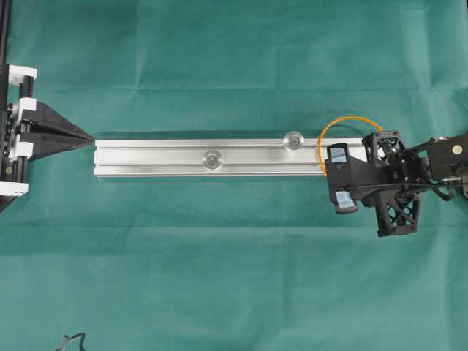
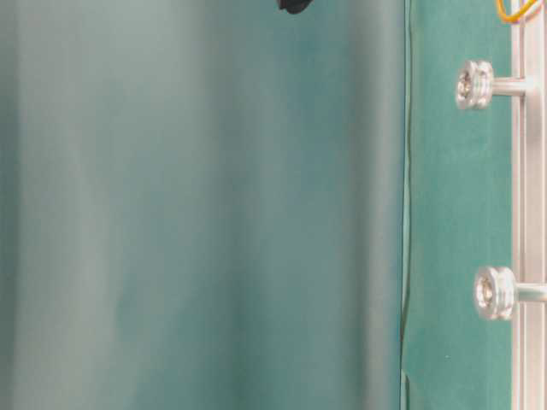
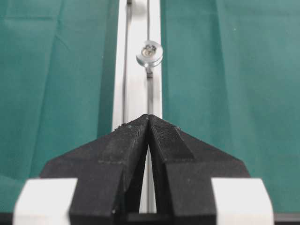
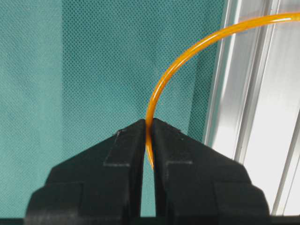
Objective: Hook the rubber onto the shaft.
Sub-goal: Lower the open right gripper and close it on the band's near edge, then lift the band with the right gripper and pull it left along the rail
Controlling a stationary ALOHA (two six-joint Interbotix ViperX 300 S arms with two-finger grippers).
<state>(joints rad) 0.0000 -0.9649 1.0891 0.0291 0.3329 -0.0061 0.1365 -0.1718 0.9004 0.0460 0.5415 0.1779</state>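
The rubber [image 1: 349, 118] is a thin orange loop arching over the right end of the long aluminium rail [image 1: 161, 157]. My right gripper [image 1: 327, 174] is at the rail's near edge, shut on the rubber [image 4: 174, 70], which runs between the fingertips [image 4: 149, 123] and curves away over the rail [image 4: 262, 117]. Two shafts stand on the rail, one [image 1: 294, 139] just left of the loop and one [image 1: 213, 158] at mid-length. Neither shaft touches the rubber. My left gripper [image 1: 91, 139] sits shut and empty at the rail's left end [image 3: 149, 116], facing a shaft [image 3: 150, 53].
Green cloth [image 1: 234, 278] covers the table. A black cable end [image 1: 73, 341] lies at the front left corner. In the table-level view both shafts [image 2: 474, 84] [image 2: 496, 292] stick out sideways from the rail, with the rubber [image 2: 513, 13] just showing at the top right.
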